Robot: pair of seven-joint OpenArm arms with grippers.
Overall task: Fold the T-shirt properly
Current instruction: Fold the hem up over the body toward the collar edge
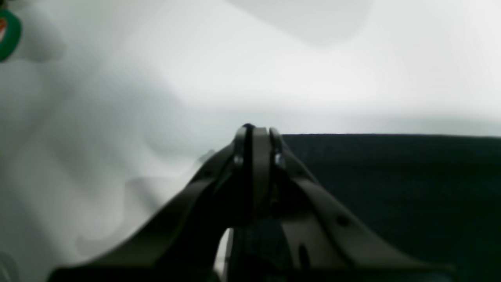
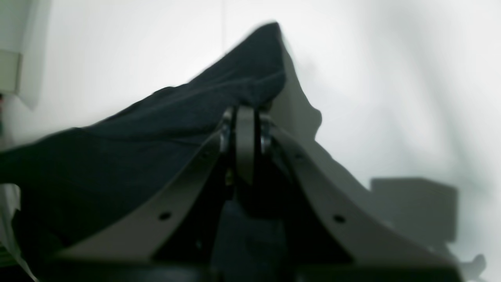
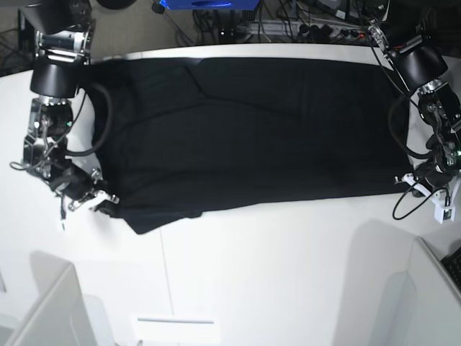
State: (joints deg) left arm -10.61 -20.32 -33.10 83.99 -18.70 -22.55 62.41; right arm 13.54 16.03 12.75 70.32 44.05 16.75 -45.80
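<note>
The black T-shirt is stretched between my grippers, its near edge held up off the white table, plain side up, with no print showing. My right gripper is at the shirt's near left corner. In the right wrist view it is shut on the black cloth, which rises in a peak over the fingertips. My left gripper is at the shirt's near right corner. In the left wrist view it is shut at the straight edge of the cloth, with dark cloth between the fingers.
White partition panels stand at the front left and front right of the table. Cables and equipment run along the far edge. A green object shows at the left wrist view's top left.
</note>
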